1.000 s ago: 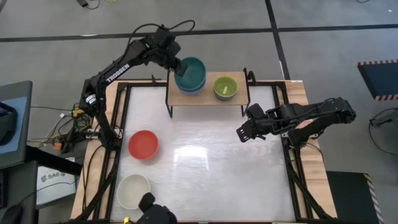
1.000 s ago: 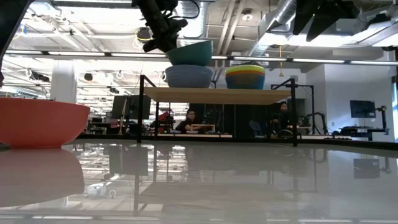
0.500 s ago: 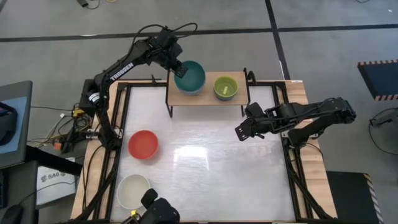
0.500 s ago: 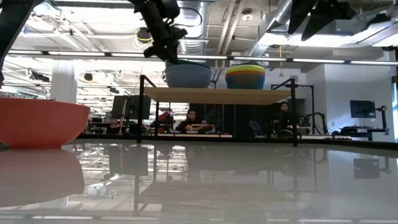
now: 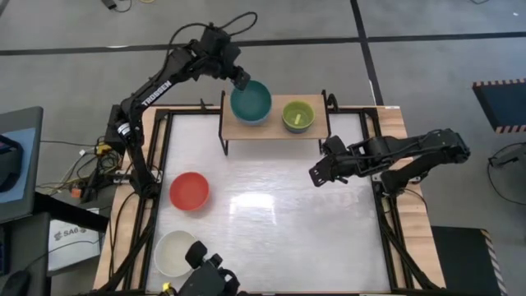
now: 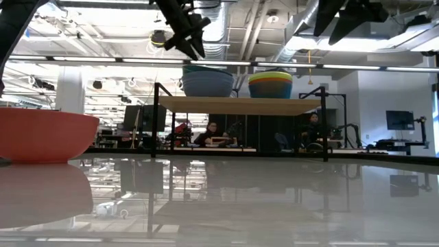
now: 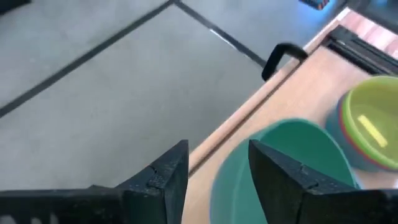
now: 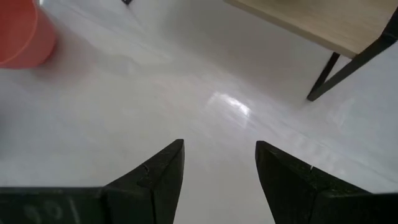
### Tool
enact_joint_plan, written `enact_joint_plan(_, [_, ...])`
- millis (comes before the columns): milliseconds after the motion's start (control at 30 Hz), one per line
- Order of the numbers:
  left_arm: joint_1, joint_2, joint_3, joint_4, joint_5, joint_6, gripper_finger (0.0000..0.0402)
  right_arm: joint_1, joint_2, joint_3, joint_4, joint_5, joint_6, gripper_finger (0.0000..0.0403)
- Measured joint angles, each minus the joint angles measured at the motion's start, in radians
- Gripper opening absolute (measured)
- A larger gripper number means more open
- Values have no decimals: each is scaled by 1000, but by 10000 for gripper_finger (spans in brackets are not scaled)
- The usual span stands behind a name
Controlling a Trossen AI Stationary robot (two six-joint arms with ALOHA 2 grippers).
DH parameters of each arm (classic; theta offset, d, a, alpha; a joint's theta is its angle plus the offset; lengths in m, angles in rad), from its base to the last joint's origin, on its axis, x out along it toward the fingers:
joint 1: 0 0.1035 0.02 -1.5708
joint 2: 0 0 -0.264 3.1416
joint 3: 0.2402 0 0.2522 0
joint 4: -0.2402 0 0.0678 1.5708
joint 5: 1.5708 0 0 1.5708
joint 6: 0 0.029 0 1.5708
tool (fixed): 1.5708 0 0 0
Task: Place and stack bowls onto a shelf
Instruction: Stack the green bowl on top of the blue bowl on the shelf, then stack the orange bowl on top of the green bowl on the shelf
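A: What is seen on the white table [image 5: 271, 222], taken from the largest thing down?

B: The shelf [image 5: 274, 130] is found at the table's twelve o'clock edge, a light-wood board on thin black legs. On its left half the dark teal bowl [image 5: 251, 101] is nested in the blue bowl [image 6: 208, 84], whose rim alone is shown from above. At three o'clock from that pair, on the same board, a stack of smaller bowls is seen with the lime green bowl [image 5: 297, 115] on top; coloured bands are shown beneath it in the low view, but they cannot be told apart with certainty.

A: And the bowls off the shelf?

B: The red bowl [image 5: 189, 191] is placed on the table toward nine o'clock. The white bowl [image 5: 176, 252] is set at six o'clock from it, near the front left corner, well apart from the shelf.

A: How are the grippers held?

B: The left gripper [image 5: 241, 80] is held above the shelf's back left corner, at about eleven o'clock from the teal bowl. Its fingers are spread apart, and nothing is gripped between them. The right gripper [image 5: 317, 175] is held over the table at about five o'clock from the shelf; its fingers are likewise parted, with only bare tabletop shown between them.
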Motion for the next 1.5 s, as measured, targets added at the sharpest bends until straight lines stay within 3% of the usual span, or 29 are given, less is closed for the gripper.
enact_joint_plan(433, [-2,131,-4,-60,17,12,141,24,0,0,43,-2,35,224])
enact_joint_plan(767, [-3,70,70,-50,18,82,141,33,0,0,54,-4,47,224])
enact_joint_plan(933, [-16,9,63,-57,48,145,141,31,3,-1,142,3,42,224])
enact_joint_plan(1233, [-32,-22,60,-164,181,216,127,47,166,-5,337,-18,56,224])
enact_joint_plan(1500, [-61,-107,60,-183,238,244,99,116,303,-5,461,-71,137,224])
